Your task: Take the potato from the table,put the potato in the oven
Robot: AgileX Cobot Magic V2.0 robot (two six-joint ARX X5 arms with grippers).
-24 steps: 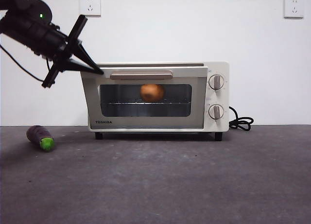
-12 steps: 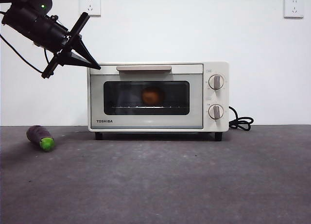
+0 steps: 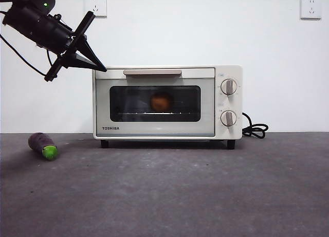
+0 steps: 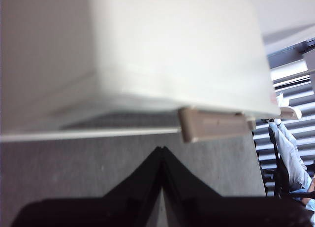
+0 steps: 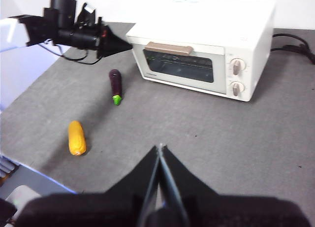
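The orange-brown potato (image 3: 161, 101) sits on the rack inside the cream-white oven (image 3: 155, 129), dim behind the dark glass of the door, which stands upright and closed. My left gripper (image 3: 104, 70) is shut, its tips beside the oven's top left corner, next to the bar handle (image 4: 214, 128). In the left wrist view the shut jaws (image 4: 161, 149) point at the oven's top edge (image 4: 172, 49). My right gripper (image 5: 160, 147) is shut on nothing and hangs high above the table (image 3: 180, 190), well in front of the oven (image 5: 246, 35).
A small purple eggplant (image 3: 43, 145) with a green end lies on the table left of the oven. A yellow corn cob (image 5: 76, 137) lies nearer the table's front left. The oven's black cord (image 3: 255, 129) coils at its right.
The oven door, tilted slightly open one second ago, now stands shut. My left gripper has risen a little from the door's top left corner and is still moving.
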